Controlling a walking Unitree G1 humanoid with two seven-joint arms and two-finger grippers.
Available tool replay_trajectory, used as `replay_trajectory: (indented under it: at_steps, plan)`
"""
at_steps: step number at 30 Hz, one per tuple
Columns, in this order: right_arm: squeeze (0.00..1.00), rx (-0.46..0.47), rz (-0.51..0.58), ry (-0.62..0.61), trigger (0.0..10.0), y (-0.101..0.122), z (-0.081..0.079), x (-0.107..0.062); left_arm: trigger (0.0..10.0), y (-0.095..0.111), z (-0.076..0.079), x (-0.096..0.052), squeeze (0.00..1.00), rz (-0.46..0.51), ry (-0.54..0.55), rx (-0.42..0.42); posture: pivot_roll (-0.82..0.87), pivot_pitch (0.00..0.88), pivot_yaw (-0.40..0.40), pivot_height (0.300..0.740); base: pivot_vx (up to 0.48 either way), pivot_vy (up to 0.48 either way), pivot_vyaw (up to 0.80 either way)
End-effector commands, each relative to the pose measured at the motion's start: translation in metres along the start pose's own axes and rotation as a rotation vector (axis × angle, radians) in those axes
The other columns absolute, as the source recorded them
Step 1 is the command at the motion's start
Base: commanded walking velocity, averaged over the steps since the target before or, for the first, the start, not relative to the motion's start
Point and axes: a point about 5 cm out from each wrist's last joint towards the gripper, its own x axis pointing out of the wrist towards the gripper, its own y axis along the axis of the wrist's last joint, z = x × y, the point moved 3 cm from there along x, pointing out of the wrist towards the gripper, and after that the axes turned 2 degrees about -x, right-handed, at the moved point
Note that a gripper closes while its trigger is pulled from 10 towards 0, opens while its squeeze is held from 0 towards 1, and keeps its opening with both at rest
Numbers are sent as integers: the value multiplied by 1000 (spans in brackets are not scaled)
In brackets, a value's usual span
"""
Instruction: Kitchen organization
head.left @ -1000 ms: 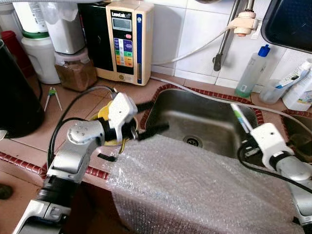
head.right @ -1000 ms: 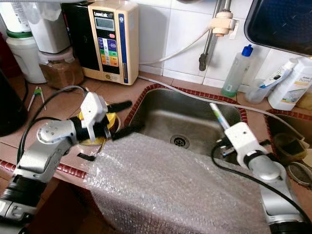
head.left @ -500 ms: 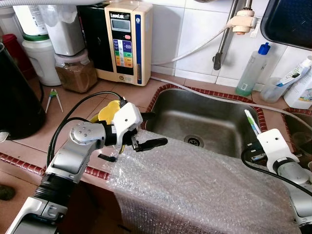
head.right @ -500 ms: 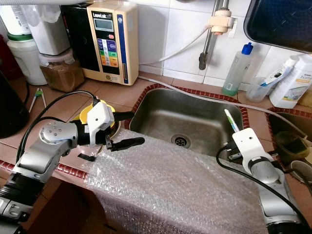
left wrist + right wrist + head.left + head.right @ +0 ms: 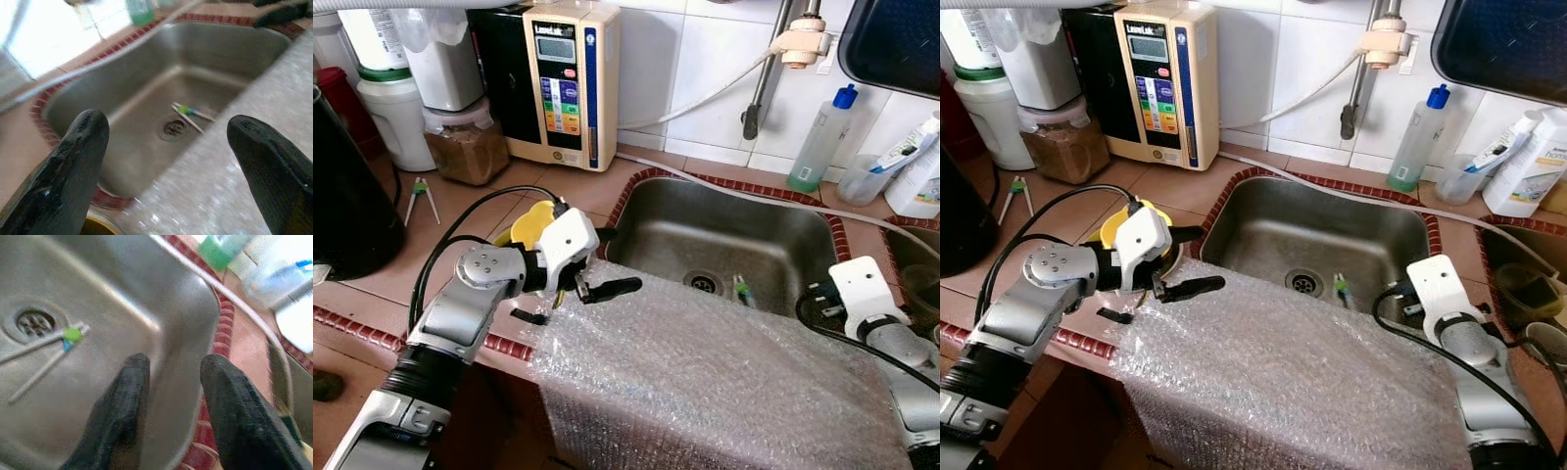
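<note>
While both grippers hold nothing, joined chopsticks lie in the sink (image 5: 773,245), beyond the right gripper's (image 5: 168,382) narrowly parted fingers. Left gripper (image 5: 168,147) fingers spread wide above bubble wrap (image 5: 705,372). Organizing looks barely begun.

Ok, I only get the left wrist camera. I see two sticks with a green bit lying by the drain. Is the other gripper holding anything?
Observer: No. The right gripper is open with nothing between its fingers, over the right part of the sink.
Operator: How far does the bubbly sheet go?
Observer: The bubble wrap lies across the sink's near edge and hangs down over the front of the counter.
Operator: What's behind my gripper?
Observer: A yellow thing lies on the counter just behind the left gripper, by the sink's left rim.
</note>
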Motion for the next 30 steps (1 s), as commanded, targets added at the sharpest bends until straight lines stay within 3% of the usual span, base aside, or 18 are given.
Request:
replay_trajectory:
  at_steps: [1, 3, 6, 11, 17, 18, 19, 30]
  plan:
    - [1000, 70, 84, 20, 10000, 18, -1, -4, 10000, 10, -18, -1, 1000, 31, 105, 15, 47, 0, 0, 740, 0, 0, 0]
    - [1000, 109, 154, 38, 10000, 32, -4, -8, 10000, 13, -30, -1, 1000, 46, 199, 1, 45, 0, 1, 740, 0, 0, 0]
    - [1000, 87, 267, 105, 10000, 56, -19, -17, 10000, 11, -46, -4, 1000, 49, 325, -40, 41, 0, 5, 740, 0, 0, 0]
    - [1000, 60, 372, 228, 10000, 81, -45, -33, 10000, 4, -58, -8, 1000, 30, 428, -97, 36, 0, 7, 740, 0, 0, 0]
    - [1000, 35, 443, 445, 10000, 97, -83, -58, 10000, -22, -73, -18, 1000, -106, 558, -164, 34, 0, 7, 740, 0, 0, 0]
    - [761, 31, 455, 485, 10000, 99, -89, -63, 10000, -27, -75, -21, 1000, -130, 578, -176, 35, 0, 5, 740, 0, 0, 0]
    - [0, 18, 461, 534, 10000, 100, -96, -70, 10000, -31, -78, -25, 1000, -151, 596, -177, 35, 0, 5, 740, 0, 0, 0]
    - [0, 3, 448, 629, 10000, 94, -114, -87, 10000, -36, -91, -37, 1000, -177, 712, -206, 34, 0, 1, 740, 0, 0, 0]
